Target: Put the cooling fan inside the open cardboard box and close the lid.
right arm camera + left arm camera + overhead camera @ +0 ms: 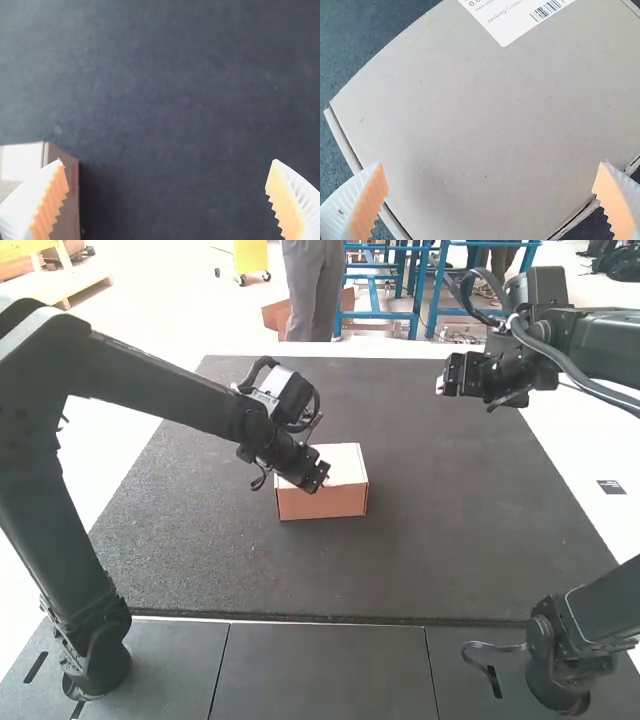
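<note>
Closed cardboard box (330, 490) directly under left gripper (312, 477), fingers spread wide over its lid, grasping nothing. Right gripper (444, 375) well apart from box, above dark mat (460, 530), likewise released.

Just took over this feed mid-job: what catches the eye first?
The box sits closed in the middle of the mat, with the open left gripper right over its lid. The right gripper hangs open above the mat at the far right.
</note>
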You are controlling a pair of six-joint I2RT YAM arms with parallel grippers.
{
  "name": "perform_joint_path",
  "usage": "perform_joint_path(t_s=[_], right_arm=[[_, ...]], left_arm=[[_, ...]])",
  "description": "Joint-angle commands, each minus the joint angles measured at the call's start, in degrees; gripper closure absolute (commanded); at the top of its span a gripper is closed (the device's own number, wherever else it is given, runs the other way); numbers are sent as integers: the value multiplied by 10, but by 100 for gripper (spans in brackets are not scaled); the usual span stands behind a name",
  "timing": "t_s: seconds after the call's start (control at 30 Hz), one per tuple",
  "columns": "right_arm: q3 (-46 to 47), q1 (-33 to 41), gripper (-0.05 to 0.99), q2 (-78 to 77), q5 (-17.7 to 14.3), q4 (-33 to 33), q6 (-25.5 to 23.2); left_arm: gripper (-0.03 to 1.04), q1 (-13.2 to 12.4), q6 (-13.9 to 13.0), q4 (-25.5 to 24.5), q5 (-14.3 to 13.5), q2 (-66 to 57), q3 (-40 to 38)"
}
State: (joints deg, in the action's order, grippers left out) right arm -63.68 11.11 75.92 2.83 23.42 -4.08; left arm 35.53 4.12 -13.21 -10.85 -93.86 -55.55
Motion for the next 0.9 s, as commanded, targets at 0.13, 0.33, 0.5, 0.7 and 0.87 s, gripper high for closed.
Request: perform_joint_path(t_s=[0.13,0.33,0.5,0.7,0.87], right_arm=[[-12,-9,3,-29,9,-1,-7],[-8,-12,3,-31,23,10,-4],[11,-12,3,-51,30,6,21],[62,-12,3,-111,77,-48,70],[111,-14,3,-169,89,-108,74]], left_arm=[[4,-27,-8,-25,-26,33,-68],[4,-86,8,-72,35,93,-204],[4,-132,23,-105,103,128,-204],[4,-209,58,10,181,207,-83],[4,-243,96,209,195,309,66]])
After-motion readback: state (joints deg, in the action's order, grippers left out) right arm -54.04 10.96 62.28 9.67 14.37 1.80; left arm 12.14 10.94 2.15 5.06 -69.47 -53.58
